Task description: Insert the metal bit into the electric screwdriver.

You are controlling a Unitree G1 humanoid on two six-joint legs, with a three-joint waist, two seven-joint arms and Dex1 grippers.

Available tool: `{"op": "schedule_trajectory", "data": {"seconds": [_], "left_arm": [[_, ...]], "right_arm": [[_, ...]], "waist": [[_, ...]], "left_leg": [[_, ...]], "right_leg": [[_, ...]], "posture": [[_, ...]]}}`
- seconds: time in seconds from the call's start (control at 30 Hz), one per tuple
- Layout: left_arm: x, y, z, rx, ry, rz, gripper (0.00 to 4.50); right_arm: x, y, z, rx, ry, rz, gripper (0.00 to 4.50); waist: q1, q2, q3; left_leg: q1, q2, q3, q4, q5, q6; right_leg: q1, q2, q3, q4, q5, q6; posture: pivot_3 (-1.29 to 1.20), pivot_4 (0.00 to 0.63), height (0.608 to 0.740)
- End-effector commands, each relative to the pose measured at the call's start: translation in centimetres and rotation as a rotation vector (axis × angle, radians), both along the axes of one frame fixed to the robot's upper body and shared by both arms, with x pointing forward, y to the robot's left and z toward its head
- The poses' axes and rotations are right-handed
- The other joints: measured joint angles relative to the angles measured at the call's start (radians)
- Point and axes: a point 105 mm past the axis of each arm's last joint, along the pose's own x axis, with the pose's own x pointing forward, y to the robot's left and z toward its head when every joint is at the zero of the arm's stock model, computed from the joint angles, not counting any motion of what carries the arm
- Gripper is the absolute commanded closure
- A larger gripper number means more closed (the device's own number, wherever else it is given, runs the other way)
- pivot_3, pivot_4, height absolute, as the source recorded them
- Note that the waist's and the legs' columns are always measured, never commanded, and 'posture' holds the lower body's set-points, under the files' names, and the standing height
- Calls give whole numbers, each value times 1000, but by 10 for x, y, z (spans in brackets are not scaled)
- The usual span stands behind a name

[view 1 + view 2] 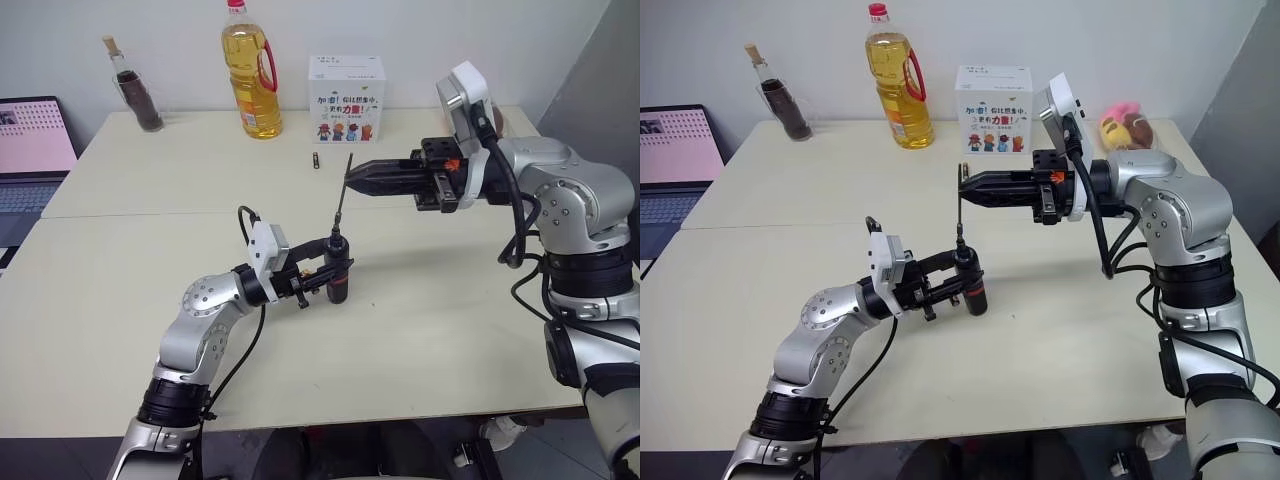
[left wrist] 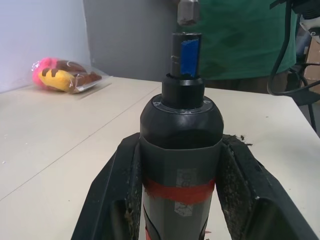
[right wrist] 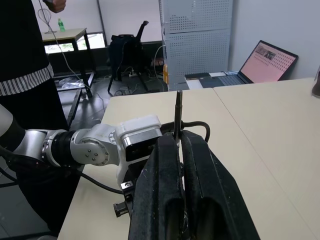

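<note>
The electric screwdriver (image 1: 338,285), black with a red band, stands upright just above the table, nose up. My left gripper (image 1: 328,270) is shut on its body, and the black fingers (image 2: 107,200) clamp both sides at the red band. The metal bit (image 1: 343,195) is a thin dark rod, nearly upright. My right gripper (image 1: 352,178) reaches in from the right and is shut on its upper part. The bit's lower end (image 2: 188,12) hangs straight over the screwdriver's nose (image 2: 182,55), with a small gap between them. The rod (image 3: 178,107) sticks out past the shut right fingers.
At the table's back stand an oil bottle (image 1: 250,75), a dark bottle (image 1: 135,90) and a white box (image 1: 346,98). A small dark part (image 1: 316,160) lies near the box. A laptop (image 1: 30,160) sits at the left, a plush toy (image 1: 1125,125) at the back right. A person (image 2: 240,40) stands at the table's near edge.
</note>
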Motion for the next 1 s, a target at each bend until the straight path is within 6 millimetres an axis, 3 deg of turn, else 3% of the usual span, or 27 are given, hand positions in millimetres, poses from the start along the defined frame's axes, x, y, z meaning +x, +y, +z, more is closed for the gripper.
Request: {"op": "schedule_trajectory", "data": {"seconds": [0.03,1.0], "left_arm": [[-6,-3,-13,28,62,-24,2852],[-12,-6,-16,30,67,-40,2852]], "right_arm": [[-3,-1,5,4,-39,10,4476],[4,2,-5,-76,-60,37,4476]], "waist": [[0,0,0],[0,0,0]], "left_leg": [[0,0,0,0,0,0],[0,0,0,0,0,0]], "right_leg": [[0,0,0,0,0,0],[0,0,0,0,0,0]], "posture": [[0,150,740],[0,150,740]]}}
